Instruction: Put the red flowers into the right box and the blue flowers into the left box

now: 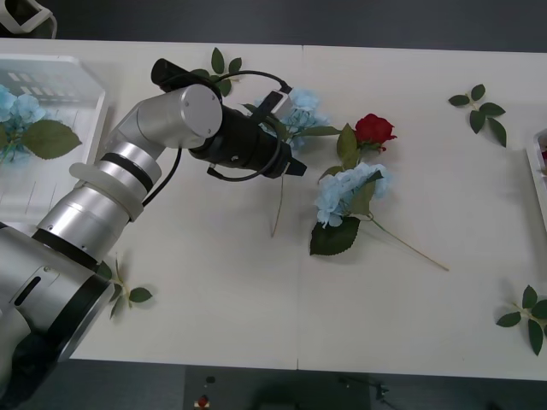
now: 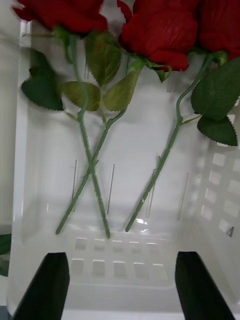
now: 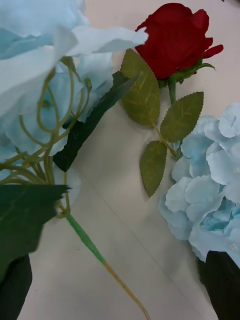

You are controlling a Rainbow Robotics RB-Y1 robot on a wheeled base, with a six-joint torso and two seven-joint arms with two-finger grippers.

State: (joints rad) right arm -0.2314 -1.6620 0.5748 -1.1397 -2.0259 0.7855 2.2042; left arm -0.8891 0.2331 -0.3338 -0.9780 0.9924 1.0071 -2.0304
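Note:
My left gripper (image 1: pixel 289 134) reaches over the middle of the table, open, around a blue flower (image 1: pixel 301 109). In the left wrist view that flower (image 3: pixel 45 55) looms close, and its stem runs between the black fingers (image 3: pixel 220 285). A red flower (image 1: pixel 373 128) (image 3: pixel 175 37) and a second blue flower (image 1: pixel 350 190) (image 3: pixel 210 190) lie just beyond. The left box (image 1: pixel 85 94) at the table's left holds one blue flower (image 1: pixel 17 115). My right gripper (image 2: pixel 120 280) hangs open over the right box (image 2: pixel 125 280) (image 1: pixel 540 171), where three red flowers (image 2: pixel 160 30) lie.
Loose green leaf sprigs (image 1: pixel 224 64) lie at the back right (image 1: pixel 480 107), the front right (image 1: pixel 526 314), the front left (image 1: pixel 124 292) and behind the left arm. The table's front edge (image 1: pixel 299 369) runs along the bottom.

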